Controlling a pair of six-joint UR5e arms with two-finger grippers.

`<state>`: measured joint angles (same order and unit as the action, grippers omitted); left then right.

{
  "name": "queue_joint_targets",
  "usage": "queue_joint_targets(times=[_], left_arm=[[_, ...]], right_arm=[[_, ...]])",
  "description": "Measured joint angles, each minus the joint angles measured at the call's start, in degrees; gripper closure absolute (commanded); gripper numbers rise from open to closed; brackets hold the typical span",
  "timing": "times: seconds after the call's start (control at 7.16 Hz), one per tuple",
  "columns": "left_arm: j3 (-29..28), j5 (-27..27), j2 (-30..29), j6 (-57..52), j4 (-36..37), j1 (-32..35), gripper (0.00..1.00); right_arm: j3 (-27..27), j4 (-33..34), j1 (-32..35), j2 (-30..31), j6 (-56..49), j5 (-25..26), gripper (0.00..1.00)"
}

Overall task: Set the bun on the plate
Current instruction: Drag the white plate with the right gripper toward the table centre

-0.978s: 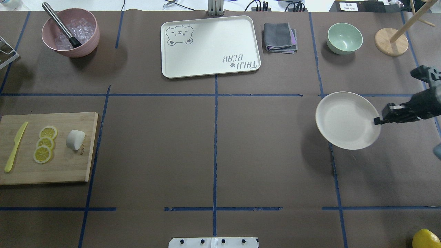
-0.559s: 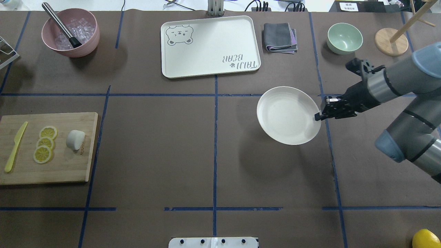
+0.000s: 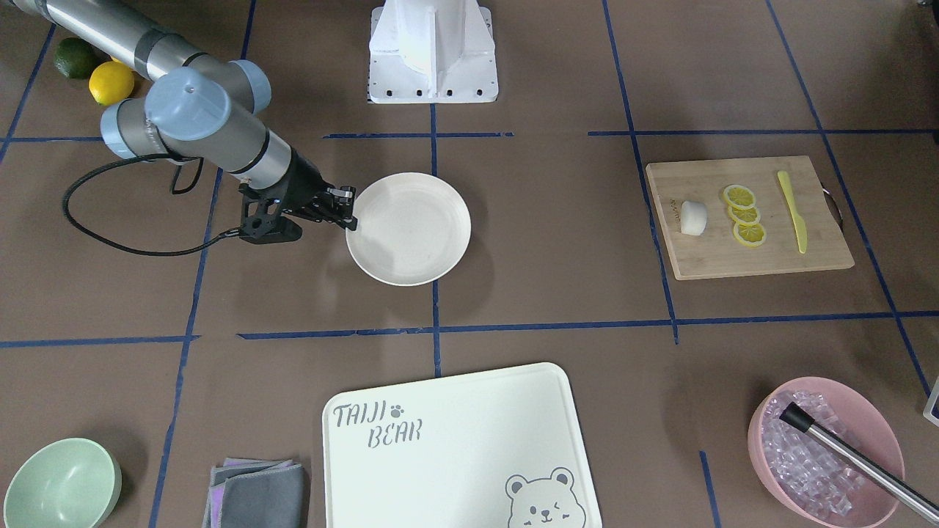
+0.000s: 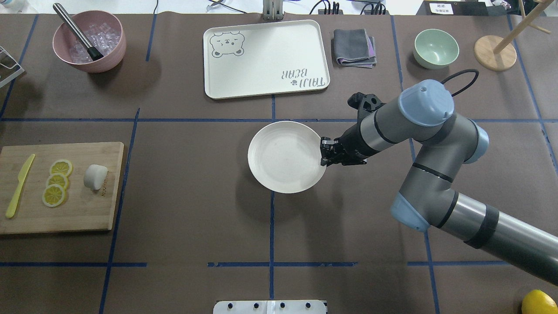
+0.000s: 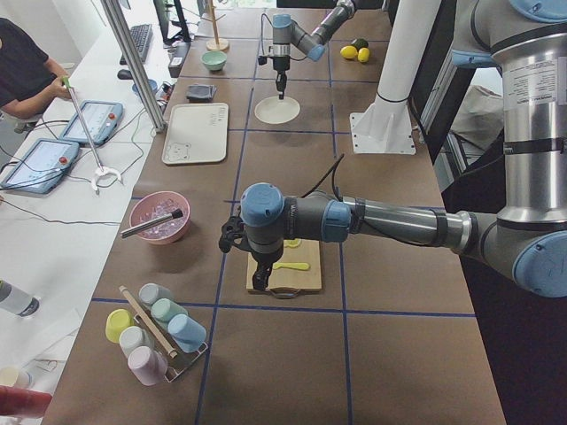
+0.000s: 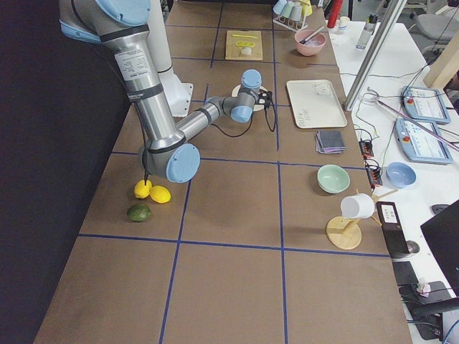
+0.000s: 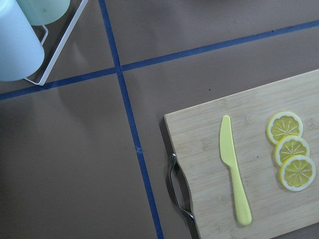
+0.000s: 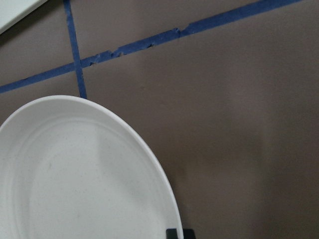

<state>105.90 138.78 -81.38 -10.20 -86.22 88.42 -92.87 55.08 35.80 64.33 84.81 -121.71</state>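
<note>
Moved left to mid-tabletop (image 4: 187, 196): plate (image 4: 285, 157), with bare brown surface open on all sides. Pinched at its right rim by right gripper (image 4: 323, 157), pressed nearly together on the thin edge. Bun (image 4: 95, 176) on cutting board (image 4: 78, 213), far left. Left gripper (image 5: 262, 279) above that board; cannot tell its spread.

Left gripper (image 5: 258, 282) open/shut unclear, side view only; plate (image 8: 75, 174) cut off btm-left in right wrist cam.

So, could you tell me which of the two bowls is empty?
The mint-green bowl near the grey cloth is empty; the pink bowl holds ice cubes and a metal rod.
</note>
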Motion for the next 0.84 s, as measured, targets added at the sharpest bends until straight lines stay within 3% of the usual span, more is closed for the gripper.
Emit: queue_joint_targets(times=[0.28, 0.42, 0.56, 0.7, 0.84], left_arm=[[-0.16, 0.0, 0.0, 0.16, 0.0, 0.0, 0.0], [-0.15, 0.0, 0.0, 0.22, 0.0, 0.0, 0.0], [-0.14, 0.0, -0.01, 0.25, 0.0, 0.0, 0.0], [-0.11, 0.0, 0.0, 0.26, 0.0, 0.0, 0.0], [-0.09, 0.0, -0.03, 0.26, 0.0, 0.0, 0.0]], right_arm=[[2.27, 1.71, -2.71, -2.33, 0.73, 4.94, 0.99], [3.28, 1.88, -3.29, -3.21, 1.33, 5.86, 0.9], [3.72, 1.93, -3.7, -3.58, 1.65, 6.49, 0.19], [3.91, 1.95, -4.1, -3.72, 1.78, 7.18, 0.0], [3.9, 1.98, -4.28, -3.72, 1.85, 7.7, 0.0]])
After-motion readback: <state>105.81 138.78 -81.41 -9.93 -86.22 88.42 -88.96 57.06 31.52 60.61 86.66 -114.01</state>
